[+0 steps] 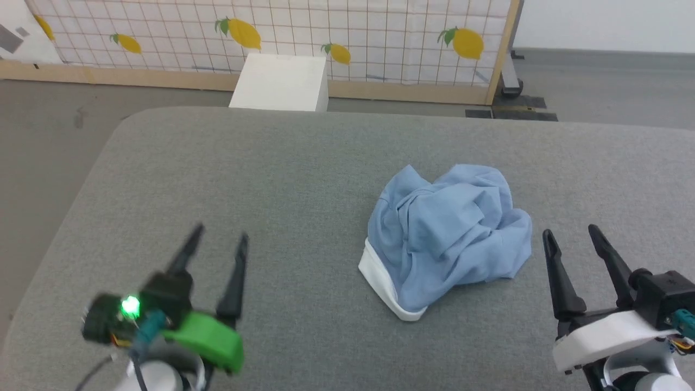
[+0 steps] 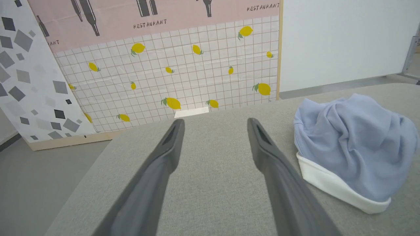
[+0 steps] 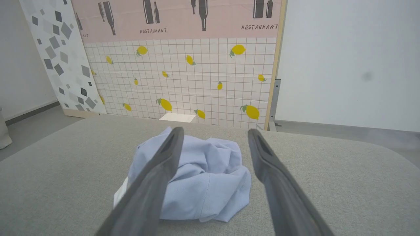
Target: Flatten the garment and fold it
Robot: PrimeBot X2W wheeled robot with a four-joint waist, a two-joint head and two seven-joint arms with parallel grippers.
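Note:
The garment (image 1: 453,231) is a light blue shirt crumpled into a heap on the grey table (image 1: 271,179), right of centre, with a white band along its near left edge. My left gripper (image 1: 220,236) hovers open at the lower left, well apart from the heap. My right gripper (image 1: 570,231) stands open just right of the heap, not touching it. In the left wrist view the garment (image 2: 354,144) lies to the right of the open fingers (image 2: 170,144). In the right wrist view the garment (image 3: 203,177) sits ahead, between and behind the open fingers (image 3: 262,154).
A white box (image 1: 282,81) stands on the floor beyond the table's far edge, before a lemon-patterned panel (image 1: 326,32). The table's left edge curves down toward the grey floor (image 1: 43,141). Bare table stretches left of the heap.

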